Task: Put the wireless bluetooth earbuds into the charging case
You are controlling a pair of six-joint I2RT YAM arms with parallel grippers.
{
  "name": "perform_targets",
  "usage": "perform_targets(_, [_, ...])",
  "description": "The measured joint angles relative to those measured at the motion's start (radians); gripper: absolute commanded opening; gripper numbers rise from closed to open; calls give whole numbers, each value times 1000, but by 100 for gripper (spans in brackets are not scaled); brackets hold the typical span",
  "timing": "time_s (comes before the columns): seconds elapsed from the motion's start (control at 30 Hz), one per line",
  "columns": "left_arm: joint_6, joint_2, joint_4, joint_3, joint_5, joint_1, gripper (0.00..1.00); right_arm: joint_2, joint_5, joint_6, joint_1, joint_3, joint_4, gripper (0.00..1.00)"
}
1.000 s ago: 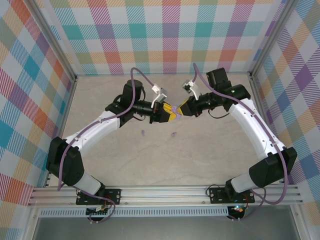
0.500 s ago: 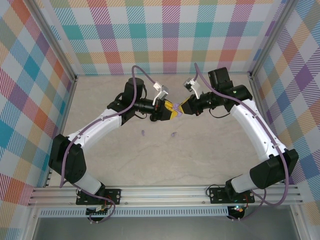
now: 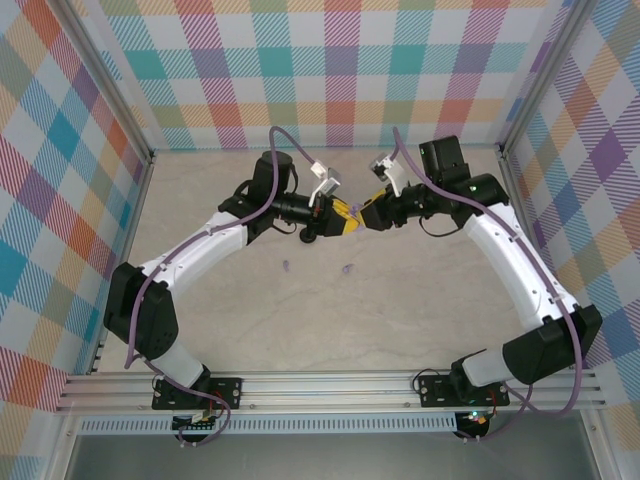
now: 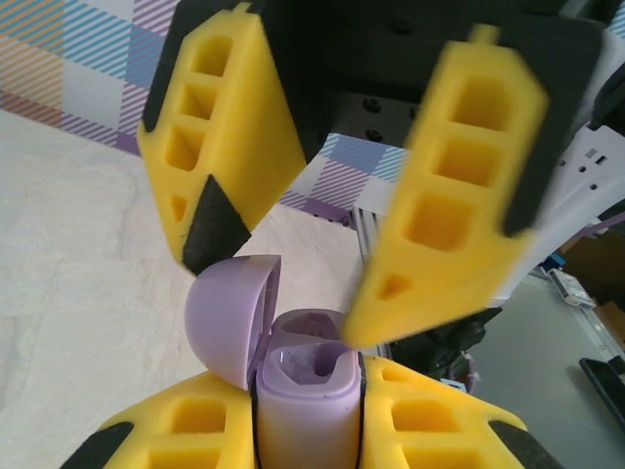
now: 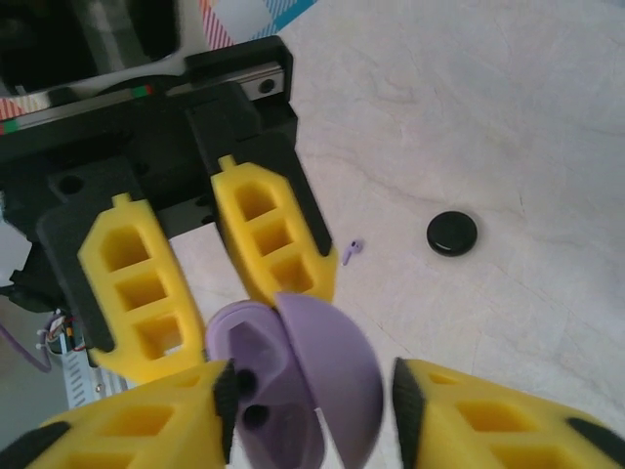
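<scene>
Down on the table [image 3: 420, 300], still seeing two pale lilac earbuds [image 3: 286, 266] lying loose near the middle, well apart, same spots as a second ago. Up above and a bit behind them, got the lilac charging case [image 4: 305, 391] pinched tight in the left gripper [image 4: 308, 435], with its lid [image 4: 229, 313] flipped open sideways and, as far as can be told, nothing in the sockets. Got the right gripper [image 5: 311, 386] nose to nose with it, fingers [image 5: 488, 425] spread wide either side of that lid, gripping nothing.

Comparing with a second back: seeing the whole two-claw huddle sitting a touch closer to the back wall [image 3: 340, 80], and the right claw opened since. Reads like the opening step pretty much done and zero buds loaded so far. Guessing the right claw needs to back off and drop to the table for a bud next. Also worth noting a small black disc [image 5: 452, 234] near one lilac bud, so easy to grab the wrong thing.
</scene>
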Motion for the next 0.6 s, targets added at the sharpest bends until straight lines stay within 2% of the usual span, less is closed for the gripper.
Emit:
perform_targets(0.13, [29,-12,30,-49,-25,0,4,-54,31,28,-5,-39,35,62])
perform_targets(0.4, [36,-21,101,-91,-52,0,5,-119,45,39,-24,-69,42,64])
perform_targets(0.6, [7,-60,205,-154,-87,10,6,-131,150,96,-25,-140,50,67])
